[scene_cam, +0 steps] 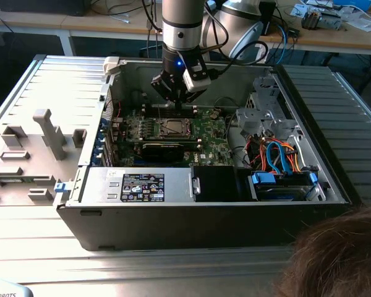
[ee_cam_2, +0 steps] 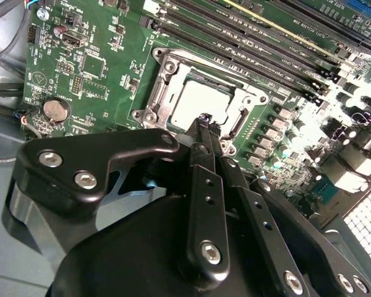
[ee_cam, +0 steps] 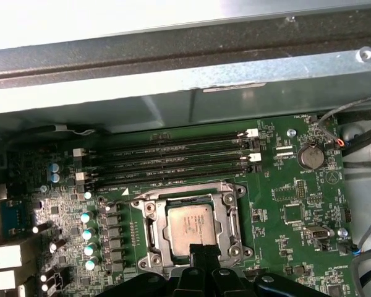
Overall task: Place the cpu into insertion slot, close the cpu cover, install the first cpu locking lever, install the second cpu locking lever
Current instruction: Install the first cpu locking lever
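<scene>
The cpu point(ee_cam: 190, 224) lies flat in the insertion slot point(ee_cam: 149, 209) of the green board, its dull silver top showing in both wrist views point(ee_cam_2: 195, 102). The cpu cover point(ee_cam_2: 244, 94) lies down around it, framing the chip through its window. My gripper point(ee_cam_2: 204, 120) is shut, with its black fingertips point(ee_cam: 201, 250) together at the edge of the socket frame, just beside the chip. In the exterior view the gripper point(scene_cam: 176, 104) hangs inside the open computer case, right behind the socket point(scene_cam: 173, 128). I cannot make out how the locking levers stand.
Long black memory slots point(ee_cam: 173, 164) run beside the socket, and a coin battery point(ee_cam: 310, 156) sits further along. The case wall point(ee_cam: 173, 93) rises close behind. A drive cage with coloured cables point(scene_cam: 278, 154) fills the exterior view's right. A person's hair point(scene_cam: 340, 253) shows at the lower right.
</scene>
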`<state>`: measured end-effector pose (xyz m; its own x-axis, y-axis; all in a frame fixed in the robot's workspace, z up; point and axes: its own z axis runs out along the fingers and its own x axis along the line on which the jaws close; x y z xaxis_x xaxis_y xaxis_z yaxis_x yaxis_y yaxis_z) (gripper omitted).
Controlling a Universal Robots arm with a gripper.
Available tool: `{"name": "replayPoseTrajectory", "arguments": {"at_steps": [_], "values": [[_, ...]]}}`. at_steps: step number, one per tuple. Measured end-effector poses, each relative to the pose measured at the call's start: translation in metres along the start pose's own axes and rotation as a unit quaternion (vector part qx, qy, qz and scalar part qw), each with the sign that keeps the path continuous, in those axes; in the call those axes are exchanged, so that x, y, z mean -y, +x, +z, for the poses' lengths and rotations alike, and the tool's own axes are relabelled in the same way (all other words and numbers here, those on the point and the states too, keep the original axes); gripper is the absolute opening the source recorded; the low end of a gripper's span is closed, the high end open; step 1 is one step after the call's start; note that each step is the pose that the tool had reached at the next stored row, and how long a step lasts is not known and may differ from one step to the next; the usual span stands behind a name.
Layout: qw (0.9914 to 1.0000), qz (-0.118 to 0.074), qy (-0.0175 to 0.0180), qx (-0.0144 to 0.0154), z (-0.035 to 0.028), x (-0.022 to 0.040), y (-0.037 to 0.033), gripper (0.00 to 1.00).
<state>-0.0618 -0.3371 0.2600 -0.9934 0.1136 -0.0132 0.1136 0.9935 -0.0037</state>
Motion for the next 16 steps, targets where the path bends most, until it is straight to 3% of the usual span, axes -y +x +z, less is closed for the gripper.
{"name": "replayPoseTrajectory", "arguments": {"at_steps": [16], "values": [[0.99989,-0.015,-0.0002,0.0000,0.0000,0.0000,0.0000,0.11]]}}
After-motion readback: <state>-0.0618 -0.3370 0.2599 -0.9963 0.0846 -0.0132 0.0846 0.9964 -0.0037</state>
